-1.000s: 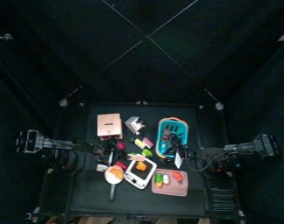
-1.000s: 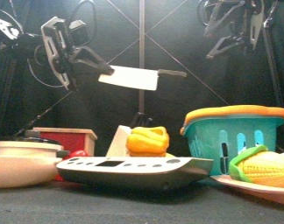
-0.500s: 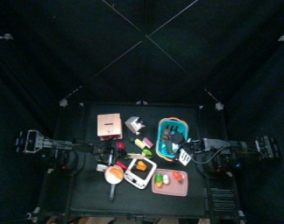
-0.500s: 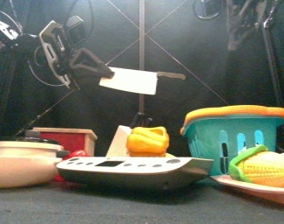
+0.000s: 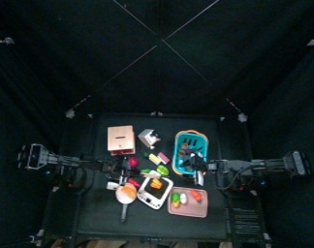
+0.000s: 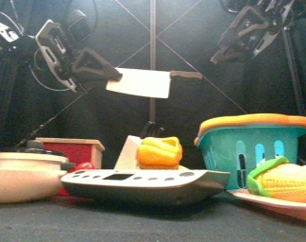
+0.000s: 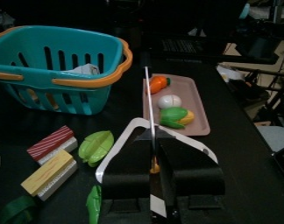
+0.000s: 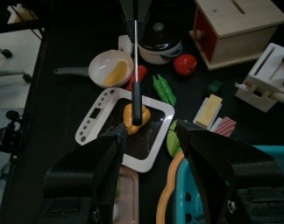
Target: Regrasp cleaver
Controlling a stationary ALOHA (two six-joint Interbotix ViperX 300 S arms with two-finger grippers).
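Observation:
The cleaver (image 6: 144, 83) has a flat pale blade and a dark handle that points right. It hangs high above the table. My left gripper (image 6: 105, 73) is shut on its left end. In the left wrist view the blade (image 7: 148, 96) stands edge-on as a thin line rising from my shut left gripper (image 7: 152, 153). My right gripper (image 6: 229, 47) is open and empty, up to the right of the handle, apart from it and tilted towards it. In the right wrist view the edge-on cleaver (image 8: 132, 52) lies beyond the wide jaws of my right gripper (image 8: 145, 144).
Below on the table stand a teal basket (image 6: 254, 146) with an orange rim, a white scale-like toy (image 6: 143, 180), a yellow pepper (image 6: 160, 151), corn on a pink plate (image 6: 288, 181), a bowl (image 6: 24, 180) and a red box (image 6: 70, 149).
My right arm has stayed in about the same place, but its gripper has turned and now tilts towards the cleaver's handle. The left gripper and the cleaver have barely moved.

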